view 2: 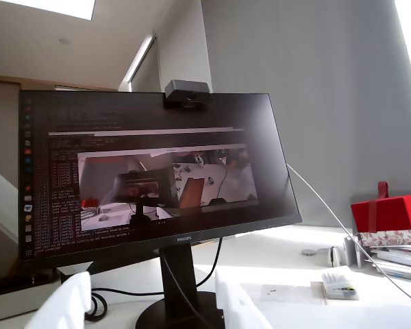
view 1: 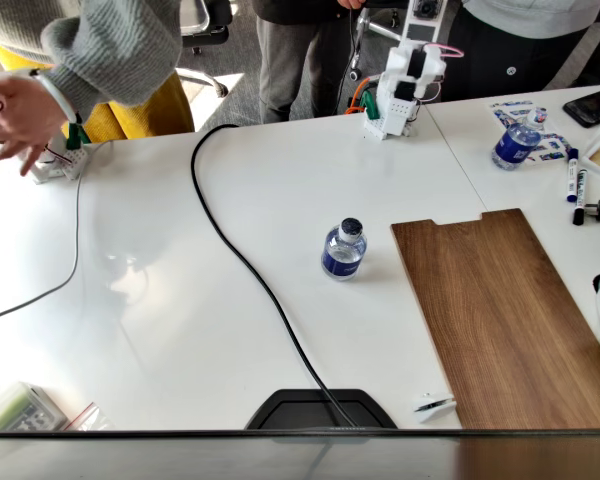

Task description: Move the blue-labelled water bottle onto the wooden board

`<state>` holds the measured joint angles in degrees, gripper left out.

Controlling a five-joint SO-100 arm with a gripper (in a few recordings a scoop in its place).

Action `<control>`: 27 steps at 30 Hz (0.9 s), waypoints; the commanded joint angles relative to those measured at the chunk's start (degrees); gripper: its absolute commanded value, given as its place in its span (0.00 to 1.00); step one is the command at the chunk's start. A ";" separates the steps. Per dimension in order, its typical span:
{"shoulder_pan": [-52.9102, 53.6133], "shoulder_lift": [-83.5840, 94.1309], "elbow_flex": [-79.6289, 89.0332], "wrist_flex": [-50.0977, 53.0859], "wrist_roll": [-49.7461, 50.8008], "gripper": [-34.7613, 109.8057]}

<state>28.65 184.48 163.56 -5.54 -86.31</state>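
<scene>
Fixed view: blue-labelled water bottle (view 1: 344,250) stands upright on the white table (view 1: 160,300), just left of the wooden board (view 1: 505,315). Wrist view: gripper (view 2: 151,301) spread apart, holding nothing.

From the fixed view I see the bottle (view 1: 344,250) standing on the table (view 1: 160,300) just left of the board (view 1: 500,310), apart from it. A second bottle (view 1: 517,142) sits behind the board, and a cable (view 1: 250,270) runs left of the first bottle.
</scene>
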 commanded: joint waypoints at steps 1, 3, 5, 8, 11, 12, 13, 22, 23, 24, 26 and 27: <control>0.70 -7.91 -8.70 -0.09 0.35 0.42; 1.32 -14.94 -12.83 -3.43 0.53 0.42; 2.02 -21.88 -17.23 -6.50 0.53 0.42; 3.43 -32.08 -24.35 -9.76 0.62 0.42; 4.13 -38.85 -28.04 -12.13 -0.35 0.42; 4.13 -40.69 -28.04 -13.71 -1.49 0.42; 4.13 -42.45 -28.04 -14.77 -2.46 0.42; 4.75 -60.56 -28.56 -24.61 -10.81 0.45; 4.75 -62.84 -29.53 -24.96 -10.81 0.45; 4.57 -65.39 -30.67 -26.02 -10.72 0.46; 4.13 -70.84 -33.40 -28.83 -10.02 0.47; 4.04 -73.30 -35.24 -29.27 -9.58 0.47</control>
<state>32.61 115.75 133.51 -31.90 -95.98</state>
